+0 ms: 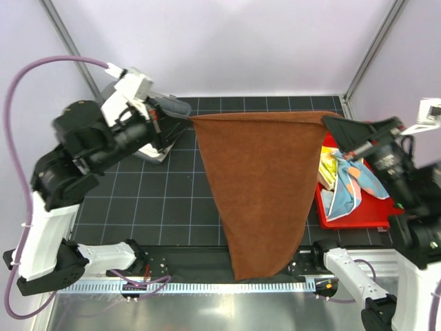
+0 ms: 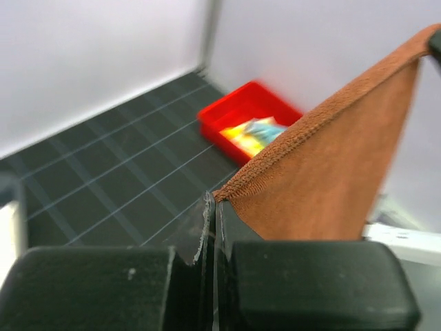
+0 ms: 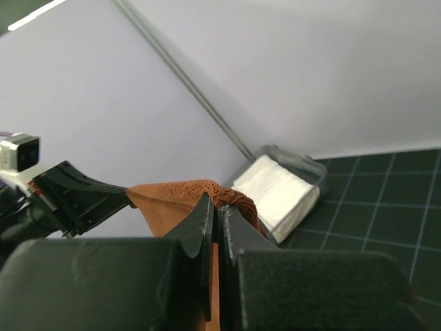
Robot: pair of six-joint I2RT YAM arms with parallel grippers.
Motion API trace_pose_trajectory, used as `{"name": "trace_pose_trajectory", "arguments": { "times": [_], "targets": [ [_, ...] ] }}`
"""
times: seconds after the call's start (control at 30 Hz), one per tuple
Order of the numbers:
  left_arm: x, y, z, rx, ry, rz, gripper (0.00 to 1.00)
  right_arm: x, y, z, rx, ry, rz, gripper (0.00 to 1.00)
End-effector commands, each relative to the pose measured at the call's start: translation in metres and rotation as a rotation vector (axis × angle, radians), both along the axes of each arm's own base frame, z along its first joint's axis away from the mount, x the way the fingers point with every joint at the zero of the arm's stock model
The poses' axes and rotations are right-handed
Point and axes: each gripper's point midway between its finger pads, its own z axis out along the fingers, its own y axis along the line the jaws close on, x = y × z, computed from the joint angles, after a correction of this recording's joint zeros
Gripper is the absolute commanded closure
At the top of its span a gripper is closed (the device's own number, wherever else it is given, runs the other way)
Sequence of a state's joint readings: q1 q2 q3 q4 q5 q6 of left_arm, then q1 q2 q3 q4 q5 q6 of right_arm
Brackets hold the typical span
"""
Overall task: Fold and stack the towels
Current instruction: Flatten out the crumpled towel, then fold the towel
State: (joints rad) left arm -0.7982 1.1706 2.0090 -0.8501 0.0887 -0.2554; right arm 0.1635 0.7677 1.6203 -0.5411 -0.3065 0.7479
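**Figure: rust-brown towel (image 1: 258, 186) held aloft between both arms.**

- **Left grip.** Your left claw (image 1: 187, 118) is pressed together on the towel's upper left corner. In the left wrist view you see the hemmed corner nipped right at the fingertips.
- **Right grip.** Your right claw (image 1: 329, 124) pinches the opposite upper corner in the same way. In the right wrist view its fingers are closed on a bunched fold of cloth.
- **Cloth.** Between the two grips the top edge runs nearly level and taut across the back of the workspace. Below it the cloth hangs free and narrows to a blunt, rounded end. From above, that end lies over the near edge of the black gridded surface (image 1: 172, 200), between the two arm bases. You cannot tell from these views whether the lower end touches anything.
- **Right side.** A red tray (image 1: 351, 219) sits on the surface, partly hidden behind the hanging cloth. It holds a yellow towel (image 1: 329, 169) and a light-blue towel with coloured dots (image 1: 365, 181), both crumpled and overlapping.
- **Back left.** Behind your left arm, a clear bin (image 3: 303, 165) holds a folded cream-white towel (image 3: 275, 193). The right wrist view shows it lying flat inside, well apart from the red tray.
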Motion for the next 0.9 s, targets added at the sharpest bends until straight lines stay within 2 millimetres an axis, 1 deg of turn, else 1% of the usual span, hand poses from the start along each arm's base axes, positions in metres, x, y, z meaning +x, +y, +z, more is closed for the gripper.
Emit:
{"name": "trace_pose_trajectory", "arguments": {
  "times": [0.0,0.03,0.07,0.1,0.13,0.17,0.2,0.23,0.27,0.3,0.33,0.37,0.4,0.43,0.47,0.5,0.53,0.57,0.6,0.63,0.67,0.7,0.73,0.8,0.83,0.87],
  "targets": [
    [0.062,0.031,-0.052,0.192,0.022,0.334,1.0,0.073,-0.02,-0.059,-0.007,0.184,-0.184,0.99],
    [0.081,0.033,-0.071,0.259,0.018,0.384,1.0,0.086,-0.022,-0.07,-0.008,0.208,-0.202,0.99],
    [0.103,0.036,-0.087,0.31,0.036,0.45,1.0,0.1,-0.018,-0.069,0.006,0.183,-0.197,0.99],
    [0.116,0.035,-0.099,0.344,0.048,0.467,1.0,0.119,-0.014,-0.091,0.001,0.22,-0.189,0.99],
    [0.138,0.046,-0.106,0.358,0.06,0.514,1.0,0.144,-0.008,-0.107,0.013,0.261,-0.175,0.99],
    [0.153,0.04,-0.118,0.368,0.083,0.488,1.0,0.157,0.0,-0.104,0.025,0.223,-0.14,0.99],
    [0.175,0.032,-0.138,0.397,0.12,0.478,1.0,0.188,0.009,-0.132,0.01,0.285,-0.12,0.99],
    [0.199,0.042,-0.139,0.381,0.118,0.516,1.0,0.201,0.017,-0.128,0.018,0.238,-0.079,0.99],
    [0.213,0.041,-0.142,0.384,0.116,0.523,1.0,0.215,0.02,-0.137,0.017,0.252,-0.074,0.99],
    [0.236,0.036,-0.163,0.419,0.139,0.524,1.0,0.231,0.024,-0.142,0.014,0.253,-0.068,0.99],
    [0.252,0.032,-0.162,0.416,0.109,0.53,1.0,0.258,0.029,-0.168,0.002,0.305,-0.064,0.99],
    [0.266,0.034,-0.156,0.416,0.079,0.545,1.0,0.273,0.033,-0.166,0.0,0.285,-0.05,0.99],
    [0.288,0.026,-0.179,0.441,0.107,0.536,1.0,0.286,0.037,-0.172,-0.002,0.287,-0.041,0.99],
    [0.301,0.023,-0.179,0.43,0.101,0.538,1.0,0.312,0.043,-0.203,-0.005,0.347,-0.03,0.99],
    [0.317,0.024,-0.171,0.443,0.064,0.542,1.0,0.322,0.048,-0.191,0.003,0.298,-0.006,0.99],
    [0.328,0.022,-0.173,0.45,0.058,0.542,1.0,0.333,0.052,-0.195,0.01,0.299,0.009,0.99],
    [0.347,0.016,-0.202,0.49,0.089,0.53,1.0,0.344,0.057,-0.202,0.013,0.302,0.03,0.99],
    [0.355,0.014,-0.206,0.504,0.08,0.528,1.0,0.363,0.063,-0.207,0.026,0.285,0.055,0.99],
    [0.364,0.014,-0.201,0.507,0.054,0.534,1.0,0.37,0.071,-0.213,0.024,0.283,0.097,0.99],
    [0.375,0.011,-0.218,0.532,0.065,0.528,1.0,0.379,0.073,-0.217,0.026,0.285,0.104,0.99],
    [0.38,0.009,-0.221,0.538,0.062,0.523,1.0,0.387,0.075,-0.222,0.023,0.297,0.109,0.99],
    [0.383,0.008,-0.223,0.552,0.049,0.514,1.0,0.402,0.078,-0.234,0.013,0.31,0.117,0.99],
    [0.384,0.004,-0.226,0.554,0.048,0.494,1.0,0.408,0.075,-0.239,0.007,0.315,0.12,0.99],
    [0.386,0.001,-0.237,0.568,0.06,0.475,1.0,0.423,0.074,-0.257,0.002,0.353,0.125,0.99],
    [0.385,0.001,-0.244,0.576,0.072,0.468,1.0,0.426,0.071,-0.264,0.001,0.37,0.13,0.99],
    [0.382,-0.002,-0.246,0.575,0.077,0.447,1.0,0.43,0.065,-0.271,0.001,0.396,0.125,0.99]
  ]
}}
